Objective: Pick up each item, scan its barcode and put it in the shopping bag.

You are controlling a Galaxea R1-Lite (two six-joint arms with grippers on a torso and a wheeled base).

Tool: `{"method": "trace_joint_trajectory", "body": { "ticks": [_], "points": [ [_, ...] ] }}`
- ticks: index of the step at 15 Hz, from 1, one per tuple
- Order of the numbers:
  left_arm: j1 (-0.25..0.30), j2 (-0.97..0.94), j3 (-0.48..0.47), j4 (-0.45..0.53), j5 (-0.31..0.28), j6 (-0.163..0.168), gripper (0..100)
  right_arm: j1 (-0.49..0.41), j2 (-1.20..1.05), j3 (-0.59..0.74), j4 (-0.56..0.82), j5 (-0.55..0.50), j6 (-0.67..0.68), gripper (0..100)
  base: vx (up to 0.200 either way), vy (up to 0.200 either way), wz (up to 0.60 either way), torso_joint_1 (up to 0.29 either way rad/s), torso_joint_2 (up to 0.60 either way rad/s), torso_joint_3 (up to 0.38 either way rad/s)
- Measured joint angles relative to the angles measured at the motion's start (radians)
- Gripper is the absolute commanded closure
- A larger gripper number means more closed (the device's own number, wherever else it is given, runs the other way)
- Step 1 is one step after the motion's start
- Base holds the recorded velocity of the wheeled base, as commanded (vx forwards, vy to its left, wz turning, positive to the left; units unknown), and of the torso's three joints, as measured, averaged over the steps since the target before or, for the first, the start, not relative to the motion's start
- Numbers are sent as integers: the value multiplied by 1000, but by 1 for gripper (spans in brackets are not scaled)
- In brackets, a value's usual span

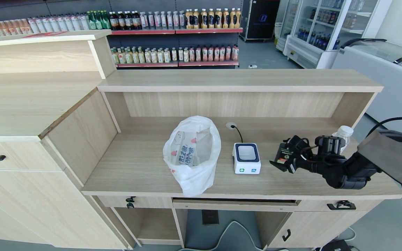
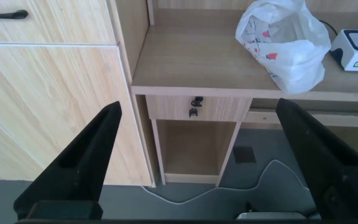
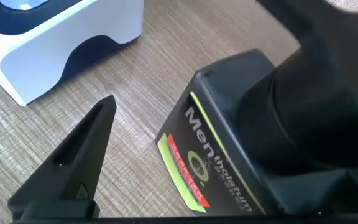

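The small black cardboard box point(image 3: 210, 162) with white lettering and a green-and-red label lies on the counter right of the white-and-blue barcode scanner point(image 1: 246, 157). The right gripper point(image 1: 285, 156) reaches level around it, fingers spread, one clear of the box. The translucent white shopping bag point(image 1: 191, 155) stands left of the scanner. The left gripper point(image 2: 199, 107) hangs spread below counter level.

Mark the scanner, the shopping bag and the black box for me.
scanner point(image 1: 246, 153): head view, top window.
shopping bag point(image 1: 195, 176): head view, front wall.
black box point(image 3: 213, 165): right wrist view, printed face.
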Motion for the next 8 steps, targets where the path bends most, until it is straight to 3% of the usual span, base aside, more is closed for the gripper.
{"method": "trace_joint_trajectory", "body": {
  "ticks": [1, 2, 8],
  "points": [
    [0, 0, 0, 0, 0, 0, 0, 5, 8, -6, 11, 1, 0, 0, 0, 0, 0, 0, 0, 0],
    [0, 0, 0, 0, 0, 0, 0, 7, 13, -9, 14, 3, 0, 100, 0, 0, 0, 0, 0, 0],
    [0, 0, 0, 0, 0, 0, 0, 22, -4, -47, 13, 13, 7, 100, 0, 0, 0, 0, 0, 0]
  ]
}}
